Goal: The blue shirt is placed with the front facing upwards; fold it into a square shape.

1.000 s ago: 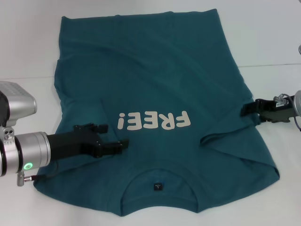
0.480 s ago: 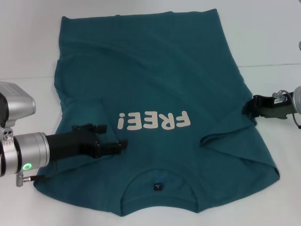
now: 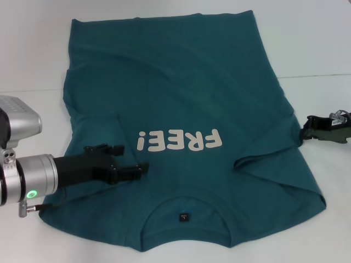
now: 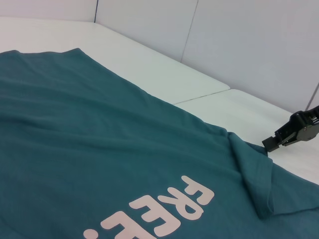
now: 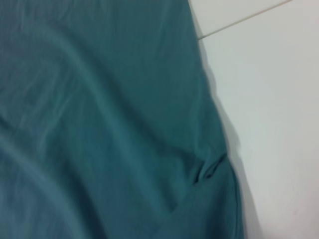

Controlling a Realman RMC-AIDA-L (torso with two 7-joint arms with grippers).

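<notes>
The blue shirt lay spread face up on the white tabletop, collar nearest the robot, both sleeves already folded inward. The left tool hovered over the cloth beside the lettering, its fingers wide open with nothing between them. The right tool was closing at the shirt's right edge; whether it had hold of the cloth I could not tell. The sleeve stage looked nearly finished; next, both tools need a hem or collar grip for the lengthwise fold.

Shirt lying flat on the table

The shirt is lying collar-near; the left tool is sitting over its left side, the right tool closing at its right edge.
</notes>
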